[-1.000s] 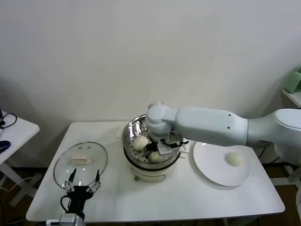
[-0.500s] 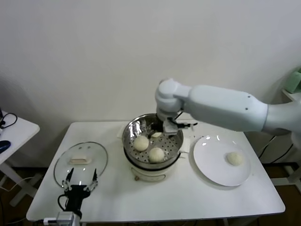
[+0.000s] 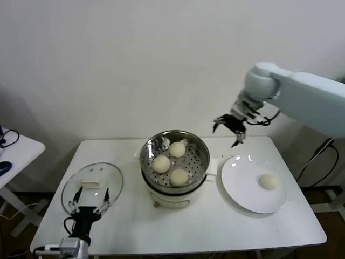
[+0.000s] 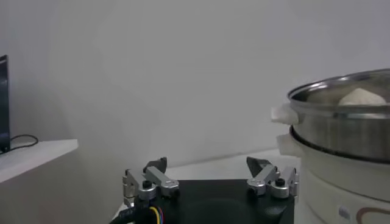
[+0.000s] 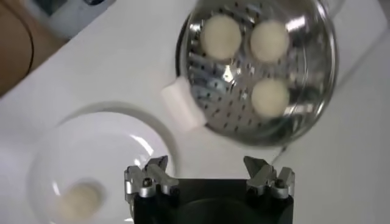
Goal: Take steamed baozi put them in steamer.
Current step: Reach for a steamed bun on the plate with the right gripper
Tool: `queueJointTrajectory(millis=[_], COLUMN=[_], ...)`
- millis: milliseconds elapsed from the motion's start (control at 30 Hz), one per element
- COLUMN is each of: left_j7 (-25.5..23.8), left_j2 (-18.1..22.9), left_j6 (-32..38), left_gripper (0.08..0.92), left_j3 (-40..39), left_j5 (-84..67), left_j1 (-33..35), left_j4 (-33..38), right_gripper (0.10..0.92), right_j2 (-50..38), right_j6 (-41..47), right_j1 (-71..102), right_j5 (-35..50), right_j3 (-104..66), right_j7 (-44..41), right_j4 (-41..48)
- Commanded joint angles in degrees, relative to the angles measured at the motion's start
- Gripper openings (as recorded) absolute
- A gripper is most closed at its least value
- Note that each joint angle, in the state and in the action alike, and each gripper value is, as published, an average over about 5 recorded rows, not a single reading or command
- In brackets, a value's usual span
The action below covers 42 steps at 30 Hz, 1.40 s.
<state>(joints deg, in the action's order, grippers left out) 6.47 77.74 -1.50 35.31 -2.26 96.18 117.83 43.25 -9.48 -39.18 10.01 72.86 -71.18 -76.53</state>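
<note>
Three cream-white baozi (image 3: 177, 149) (image 3: 161, 163) (image 3: 179, 177) lie in the shiny steamer (image 3: 200, 154) at the table's middle. A fourth baozi (image 3: 269, 181) rests on the white plate (image 3: 245, 189) to the right. My right gripper (image 3: 230, 129) hangs open and empty in the air, above the gap between steamer and plate. The right wrist view looks down past that gripper (image 5: 208, 170) on the steamer (image 5: 304, 115), its baozi (image 5: 270, 97) and the plate's baozi (image 5: 76, 201). My left gripper (image 3: 90, 200) is parked open at the front left; the left wrist view shows it (image 4: 208, 173) beside the steamer (image 4: 341, 122).
A round glass lid with a white handle (image 3: 91, 186) lies flat at the left, just behind the left gripper. The steamer sits on a white pot base (image 3: 172, 198). A side table (image 3: 13, 151) stands off to the far left.
My right gripper has risen out of the steamer and swung right and up towards the plate side, leaving a third baozi at the basket's back. The left arm has hardly moved.
</note>
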Motion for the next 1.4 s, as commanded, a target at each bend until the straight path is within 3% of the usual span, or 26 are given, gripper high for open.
queueJointTrajectory(millis=[33, 267, 467, 800, 1400], left_j7=[-1.04, -1.17, -1.09, -0.90, -0.78], left_j2=[0.31, 0.52, 0.77, 1.81, 1.29], left_j6=[-0.11, -0.21, -0.09, -0.78, -0.81], left_gripper=[0.823, 0.823, 0.823, 0.823, 0.823], left_j3=[-0.08, -0.28, -0.59, -1.73, -1.12], left_j5=[-0.52, 0.40, 1.12, 2.75, 2.37], left_j1=[-0.45, -0.34, -0.35, -1.80, -1.51], left_j4=[1.24, 1.33, 0.16, -0.75, -1.72], right_gripper=[0.823, 0.823, 0.823, 0.823, 0.823], right_j2=[-13.35, -12.22, -8.53, -2.04, 3.91], right_j6=[5.50, 2.24, -0.08, -0.73, -1.14], right_j1=[21.38, 38.41, 42.84, 42.80, 42.96], right_j5=[-5.00, -17.41, -23.08, -26.01, -26.71], right_j3=[-17.25, -34.50, -39.62, -39.76, -38.72], right_j7=[-0.59, -0.70, -0.62, -0.11, 0.85], right_j4=[11.32, 19.12, 24.84, 33.09, 35.86])
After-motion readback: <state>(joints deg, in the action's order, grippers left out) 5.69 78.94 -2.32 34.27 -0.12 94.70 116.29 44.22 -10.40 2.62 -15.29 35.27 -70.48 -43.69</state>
